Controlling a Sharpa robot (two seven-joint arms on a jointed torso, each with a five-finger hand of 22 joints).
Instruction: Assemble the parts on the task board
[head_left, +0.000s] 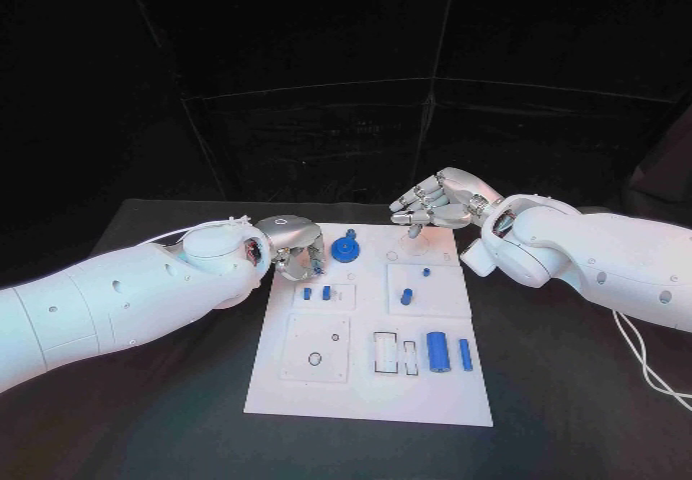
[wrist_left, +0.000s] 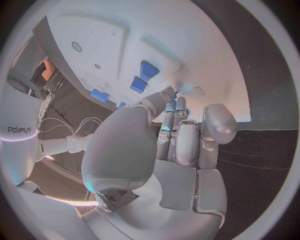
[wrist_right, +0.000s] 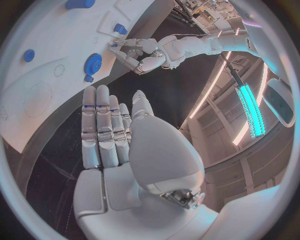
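The task board (head_left: 368, 385) lies in the middle of the black tabletop (head_left: 577, 390), its long sides running from the robot's near edge toward the far edge. Near the board's far edge a blue gear (head_left: 345, 248) stands on the plate. Below it, in the left half, two small blue pegs (head_left: 316, 293) stand side by side in a raised square; in the right half another small blue piece (head_left: 407, 296) stands in its own square, with a tiny blue dot (head_left: 426, 271) just beyond it. Near the board's right near corner two blue cylinders (head_left: 437, 354) lie side by side, next to two empty rectangular slots (head_left: 385, 352).

The left hand (head_left: 293, 247) is at the board's far left corner, just beside the gear, its fingers curled downward over the board's edge; whether they pinch anything cannot be told. The right hand (head_left: 437, 203) hovers beyond the board's far edge, fingers extended close together in the right wrist view (wrist_right: 103, 130) and holding nothing.
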